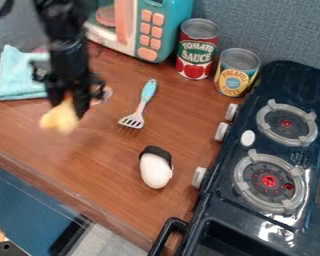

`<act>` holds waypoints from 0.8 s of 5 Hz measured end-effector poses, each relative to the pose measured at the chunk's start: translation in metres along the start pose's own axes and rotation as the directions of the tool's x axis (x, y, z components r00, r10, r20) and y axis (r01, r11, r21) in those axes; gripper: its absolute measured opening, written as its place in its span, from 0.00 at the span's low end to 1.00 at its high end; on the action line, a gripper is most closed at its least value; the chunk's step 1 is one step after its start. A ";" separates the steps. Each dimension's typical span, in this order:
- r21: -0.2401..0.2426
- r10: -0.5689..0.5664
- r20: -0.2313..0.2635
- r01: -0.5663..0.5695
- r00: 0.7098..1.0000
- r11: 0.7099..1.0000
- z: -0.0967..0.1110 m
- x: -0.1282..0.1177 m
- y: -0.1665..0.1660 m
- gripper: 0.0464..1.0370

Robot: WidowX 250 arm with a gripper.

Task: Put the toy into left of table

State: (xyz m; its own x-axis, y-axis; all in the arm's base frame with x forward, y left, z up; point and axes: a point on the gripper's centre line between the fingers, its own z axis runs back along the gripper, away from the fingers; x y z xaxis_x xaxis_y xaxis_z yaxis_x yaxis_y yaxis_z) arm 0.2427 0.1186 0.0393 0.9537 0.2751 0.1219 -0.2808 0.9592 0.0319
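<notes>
The gripper (72, 102) is clamped on the yellow toy (60, 118), which is held just below it, above the left part of the table (99, 167). Because the toy seems to be pinched only by its upper end, it could be twisted or lost early. If it is released too high, it could be bounced over the edge in front of the gripper. The towel (19, 75), beside the gripper, could be snagged if passed too low.
</notes>
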 end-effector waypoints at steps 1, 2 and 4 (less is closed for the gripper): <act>0.010 0.002 -0.021 -0.001 1.000 1.000 -0.011 -0.009 0.008 0.39; 0.009 0.029 -0.067 -0.028 0.997 1.000 -0.020 -0.016 0.012 0.47; 0.024 0.035 -0.088 -0.033 0.996 0.999 -0.010 -0.011 0.006 0.97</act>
State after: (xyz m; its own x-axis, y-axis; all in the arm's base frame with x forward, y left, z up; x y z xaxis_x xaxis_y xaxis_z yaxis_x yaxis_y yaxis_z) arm 0.2316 0.1221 0.0279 0.9491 0.3129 0.0356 -0.3145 0.9478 0.0520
